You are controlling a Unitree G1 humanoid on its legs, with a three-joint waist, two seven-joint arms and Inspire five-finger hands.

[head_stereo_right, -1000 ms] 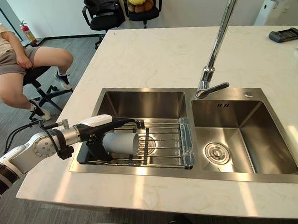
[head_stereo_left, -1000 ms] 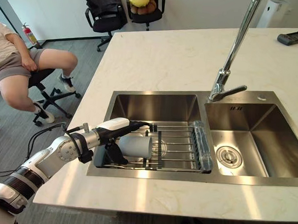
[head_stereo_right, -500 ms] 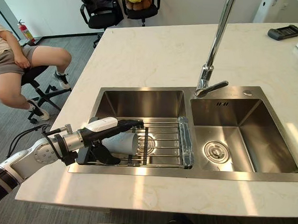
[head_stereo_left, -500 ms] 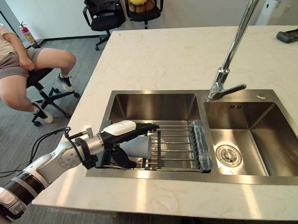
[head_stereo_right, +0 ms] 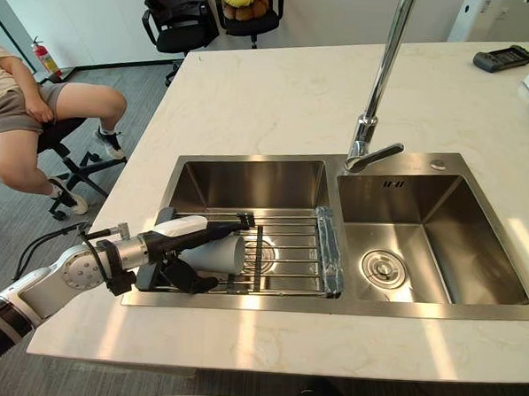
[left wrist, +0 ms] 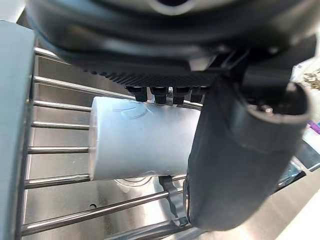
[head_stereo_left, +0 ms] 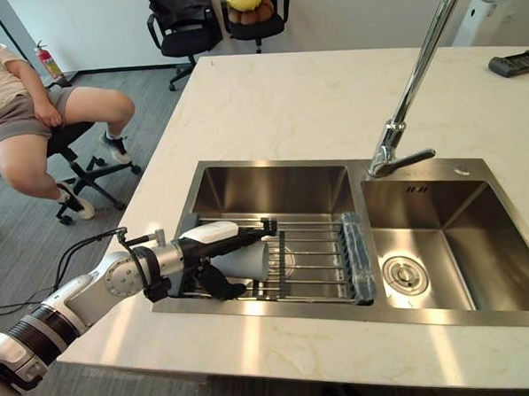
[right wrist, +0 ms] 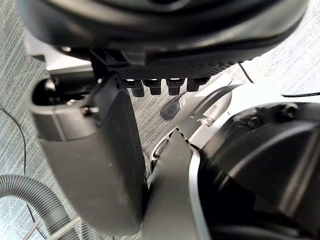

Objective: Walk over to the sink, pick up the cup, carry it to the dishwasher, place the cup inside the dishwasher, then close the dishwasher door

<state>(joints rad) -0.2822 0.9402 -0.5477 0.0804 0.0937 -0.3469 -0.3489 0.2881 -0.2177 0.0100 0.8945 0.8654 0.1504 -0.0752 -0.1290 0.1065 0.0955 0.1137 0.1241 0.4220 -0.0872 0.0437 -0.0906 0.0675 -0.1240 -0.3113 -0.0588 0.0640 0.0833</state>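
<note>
1. One person point(head_stereo_left: 38, 124) is sitting on an office chair point(head_stereo_left: 93, 167) at the far left, well apart from the countertop point(head_stereo_left: 287, 102).
2. The left hand point(head_stereo_left: 211, 237) is reaching in from the lower left, into the left basin of the sink point(head_stereo_left: 274, 188) and over the cup point(head_stereo_left: 246, 261).
3. The cup is lying on its side on the wire rack point(head_stereo_left: 319, 258) that is spanning the front of that basin.
4. The left hand is spreading wide around the cup. Its fingers point(left wrist: 162, 93) are stretching straight along the cup's upper side. Its thumb point(left wrist: 235, 160) is hanging at the near side, so the cup is lying between them. I cannot tell whether they are pressing on it.
5. Clear plastic is wrapping the rack's grey right end.
6. The faucet point(head_stereo_left: 412, 99) is standing behind the divider between the two basins.
7. The right basin point(head_stereo_left: 459, 217) is showing its round drain point(head_stereo_left: 406, 276).
8. A dark device point(head_stereo_left: 520, 63) is lying on the countertop at the far right.
9. The right hand point(right wrist: 90, 165) is hanging over the grey floor point(right wrist: 20, 75), fingers relaxed and gripping nothing.
</note>
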